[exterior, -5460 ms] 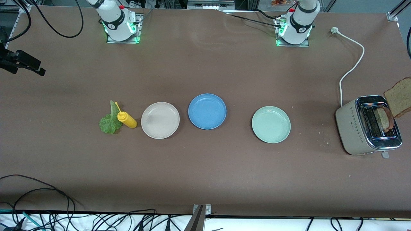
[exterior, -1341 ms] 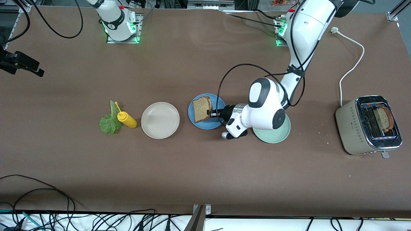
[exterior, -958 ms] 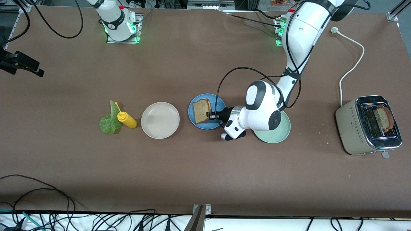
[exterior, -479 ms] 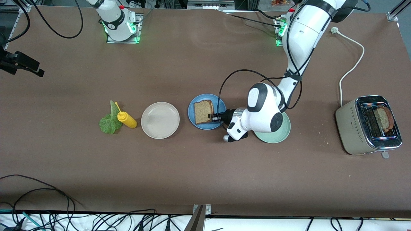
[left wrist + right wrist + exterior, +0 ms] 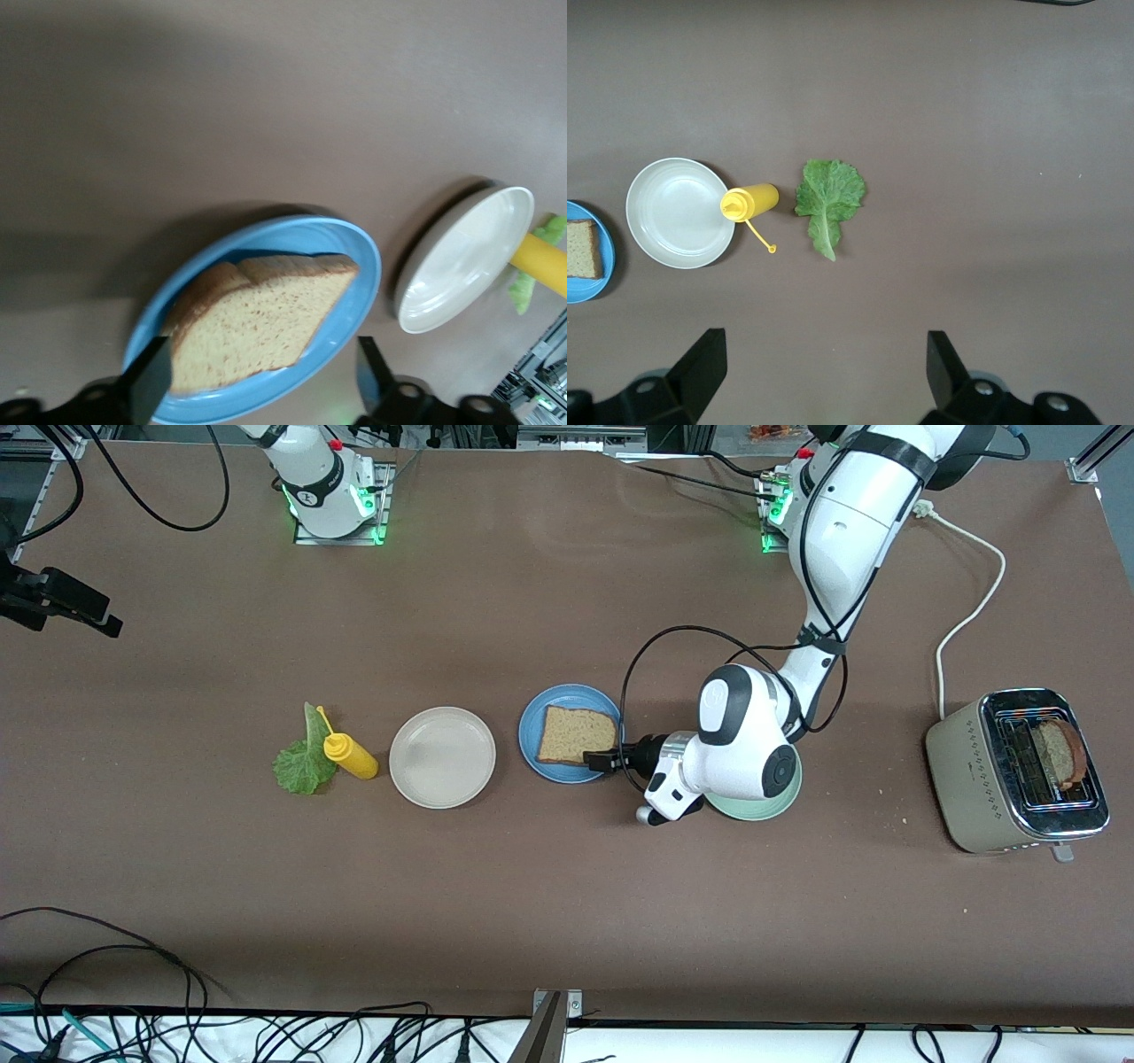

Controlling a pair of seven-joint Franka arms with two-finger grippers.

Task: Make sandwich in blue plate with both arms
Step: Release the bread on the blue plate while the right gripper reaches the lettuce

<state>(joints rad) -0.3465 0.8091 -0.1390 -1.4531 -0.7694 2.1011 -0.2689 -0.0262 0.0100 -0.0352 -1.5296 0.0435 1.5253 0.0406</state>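
bread slice (image 5: 578,735) is lying flat in the blue plate (image 5: 537,717), crust away from the robots' bases. left gripper (image 5: 605,760) is sitting low at the plate rim toward the left arm's end, jaws apart and gripping nothing, bread released. right gripper (image 5: 824,376) is waiting high over the lettuce leaf (image 5: 299,764) w/ fingers spread, empty. 2nd slice (image 5: 1060,752) is standing in the toaster (image 5: 974,779). bread is looking light, soft, crumbly, so probably pinching by the crust edge is best; lettuce is looking thin & floppy, taking by the stem. no readable labels or writing visible.
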